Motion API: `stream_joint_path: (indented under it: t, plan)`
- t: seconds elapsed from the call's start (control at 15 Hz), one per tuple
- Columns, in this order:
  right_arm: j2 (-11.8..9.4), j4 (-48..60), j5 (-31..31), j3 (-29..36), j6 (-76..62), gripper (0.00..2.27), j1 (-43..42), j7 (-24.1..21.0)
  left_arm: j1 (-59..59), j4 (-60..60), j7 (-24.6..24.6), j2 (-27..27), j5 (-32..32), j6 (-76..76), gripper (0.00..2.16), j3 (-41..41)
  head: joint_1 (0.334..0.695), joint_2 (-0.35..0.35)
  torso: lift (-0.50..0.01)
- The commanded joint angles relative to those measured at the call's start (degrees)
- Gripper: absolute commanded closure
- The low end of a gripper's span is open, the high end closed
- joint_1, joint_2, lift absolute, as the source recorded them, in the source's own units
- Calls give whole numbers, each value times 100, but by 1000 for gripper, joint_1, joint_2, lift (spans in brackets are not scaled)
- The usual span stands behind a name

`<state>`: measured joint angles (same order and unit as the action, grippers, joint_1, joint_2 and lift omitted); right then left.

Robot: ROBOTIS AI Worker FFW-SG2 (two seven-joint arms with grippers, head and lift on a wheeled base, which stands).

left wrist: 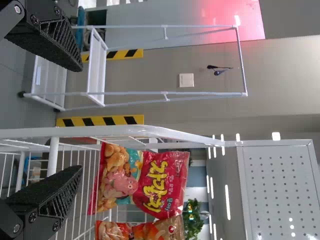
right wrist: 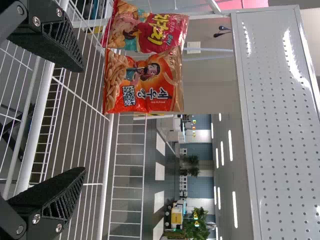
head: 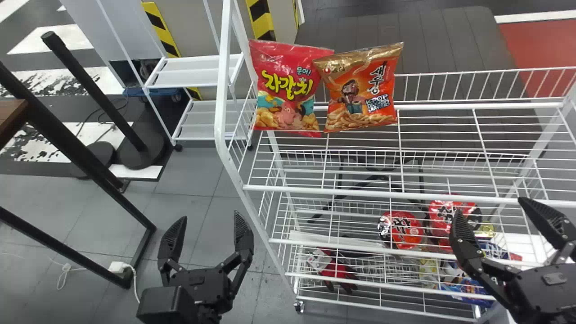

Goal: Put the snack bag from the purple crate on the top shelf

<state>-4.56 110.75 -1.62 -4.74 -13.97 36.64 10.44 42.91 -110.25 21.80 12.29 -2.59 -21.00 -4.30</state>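
Observation:
My left gripper is open over the floor, left of the white wire rack; in the left wrist view the left gripper has nothing between its fingers. Over the rack's front right part, the right gripper stands open; the right gripper is empty in its wrist view. A red snack bag and an orange snack bag stand upright side by side on the top shelf, at its back left. The orange bag leans a little to the left and meets the red bag.
Lower rack levels hold red-lidded packs, a red-and-black item and blue packs. The rack's tall left side frame rises between the left gripper and the bags. Black posts and a small white shelf unit stand farther left.

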Motion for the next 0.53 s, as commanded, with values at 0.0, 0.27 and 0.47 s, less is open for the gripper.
stream_joint_path:
  t: [0.0,0.27,0.47]
  plan:
    - [-1,-71,-14,0,-13,120,-60,2,24,-14,-1,-16,39,22,134,-1,695,213,0]
    - [-10,-106,-14,0,110,120,-113,11,42,-5,8,-34,48,22,134,-1,695,209,0]
    - [-28,-89,-14,0,127,120,-113,20,42,-5,8,-43,48,22,134,8,695,209,-7]
